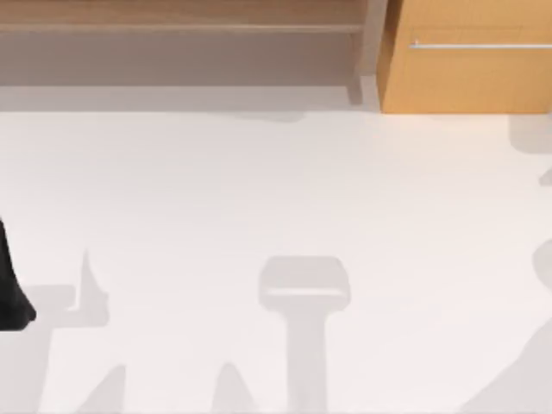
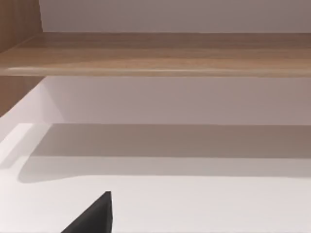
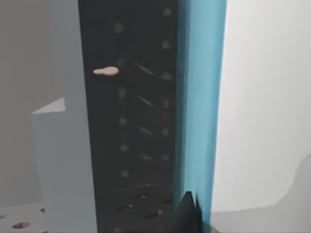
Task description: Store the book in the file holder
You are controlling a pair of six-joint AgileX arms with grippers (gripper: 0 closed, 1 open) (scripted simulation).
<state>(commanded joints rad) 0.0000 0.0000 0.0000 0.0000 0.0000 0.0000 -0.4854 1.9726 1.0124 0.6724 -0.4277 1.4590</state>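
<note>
Sliding the book (image 3: 201, 107) upright into the file holder (image 3: 129, 126) goes best slowly — its teal edge stands just beside the holder's dark perforated wall, right gripper (image 3: 187, 213) apparently pinching its edge — while the left gripper (image 2: 92, 218), fingers unreadable, idles near the wooden shelf (image 2: 155, 53).

White table (image 1: 259, 198): open middle, room to pass. Wooden shelf (image 1: 181, 26) and orange cabinet (image 1: 466, 60) block the far edge. Left arm (image 1: 10, 285) sits at the left edge.
</note>
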